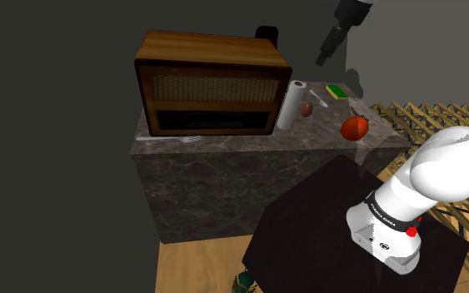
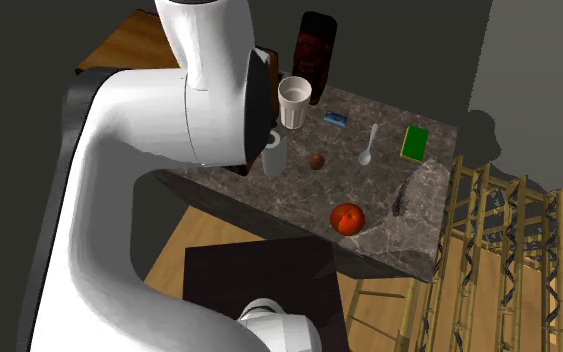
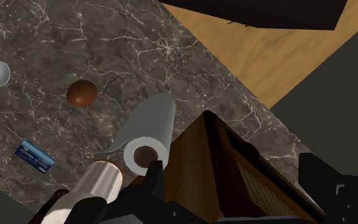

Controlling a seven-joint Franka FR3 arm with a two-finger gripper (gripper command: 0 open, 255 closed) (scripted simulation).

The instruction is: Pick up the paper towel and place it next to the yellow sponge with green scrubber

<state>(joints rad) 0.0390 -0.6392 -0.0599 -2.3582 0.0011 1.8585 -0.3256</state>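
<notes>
Well above the worktop (image 1: 257, 141), hand (image 3: 234, 167) open. Paper towel (image 1: 291, 105) upright mid-worktop, just beside the wooden radio (image 1: 212, 83). Centre over the roll, drop straight, clasp near the top, clear of the radio; then toward the sponge (image 1: 336, 91) at the far corner

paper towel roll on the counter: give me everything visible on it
The white paper towel roll is a plain cylinder with a brown core showing at its top end. It stands upright on the dark marbled countertop, close beside the brown wooden radio cabinet; nothing grips it.
</notes>
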